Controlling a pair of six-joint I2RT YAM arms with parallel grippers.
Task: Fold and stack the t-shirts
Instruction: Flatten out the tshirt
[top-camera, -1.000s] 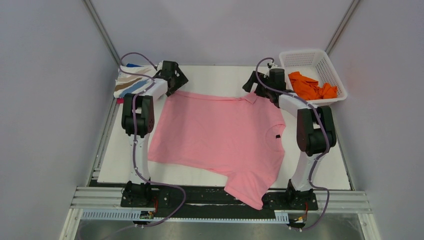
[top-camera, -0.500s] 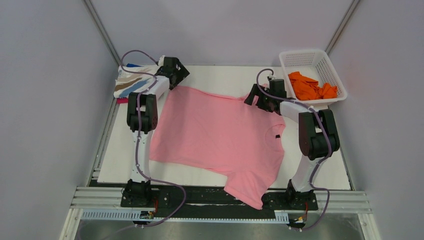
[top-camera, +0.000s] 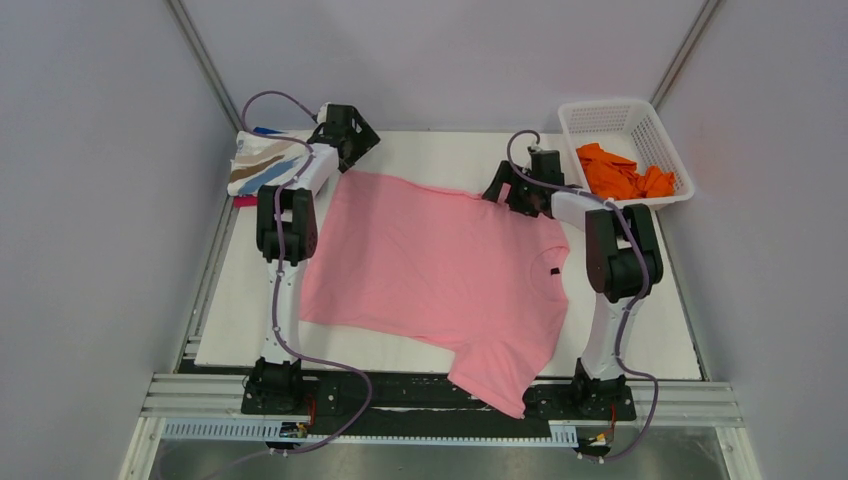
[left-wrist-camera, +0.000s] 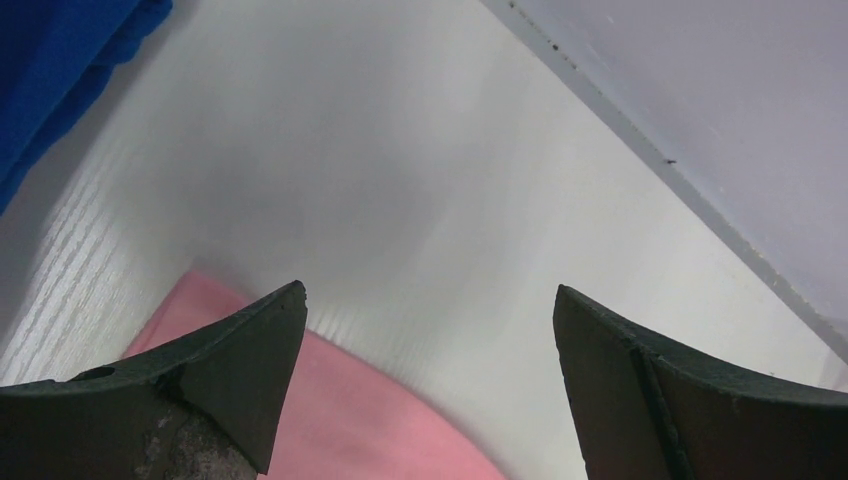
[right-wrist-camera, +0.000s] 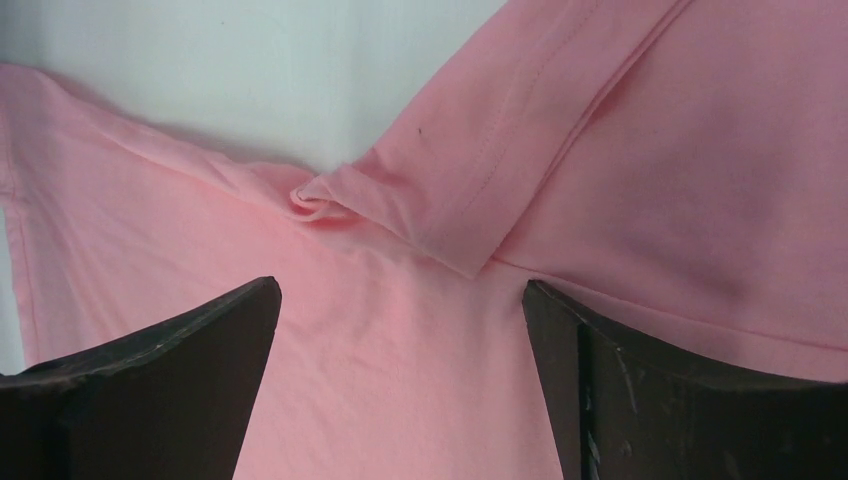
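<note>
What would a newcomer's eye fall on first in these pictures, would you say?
The large pink t-shirt spread over the table, one part draped over the near edge. Both claws stand open at its far edge: the left claw at its corner, the right claw above a small wrinkle. Then the orange shirt in the white basket, far right.

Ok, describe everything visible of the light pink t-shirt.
The light pink cloth t-shirt lies spread out on the white table, one end draping over the near edge between the arm bases. By the open right gripper a hemmed flap is folded over beside a small crumple. The open left gripper hovers at its far-left corner.
</note>
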